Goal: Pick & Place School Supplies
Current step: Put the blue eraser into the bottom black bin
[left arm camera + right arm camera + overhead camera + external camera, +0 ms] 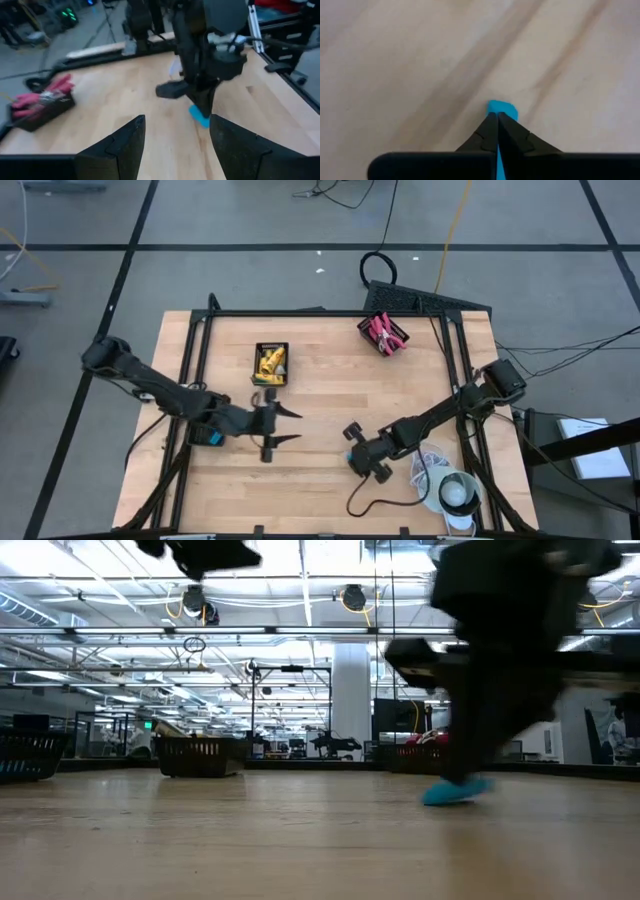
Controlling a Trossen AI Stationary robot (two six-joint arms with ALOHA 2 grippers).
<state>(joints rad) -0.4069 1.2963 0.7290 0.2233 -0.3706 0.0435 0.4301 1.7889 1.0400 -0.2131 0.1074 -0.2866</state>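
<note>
A short light-blue oblong piece (502, 108) is on the middle of the wooden table, and my right gripper (498, 119) is shut on it. It also shows in the high view (347, 457), the low view (455, 790) and the left wrist view (200, 116). My left gripper (296, 426) is open and empty above the table, a little to the left of my right gripper (352, 452), with its fingers pointing toward it. Yellow tube-like pieces (270, 362) lie in a black tray. Red-handled scissor-like tools (384, 332) lie in another black tray. My right gripper pinches the light-blue piece between its two fingertips, with one end (503, 107) sticking out beyond them. The fingers come from above, pointing steeply down. The piece sits tilted (455, 790) at the table's surface; I cannot tell whether it still touches the wood.
The tray with yellow pieces (271, 380) stands at the far middle-left. The tray with scissors (45, 111) stands at the far right. A white cord with a round grey-white object (456, 491) lies at the near right corner. A black frame (190, 340) borders the tabletop.
</note>
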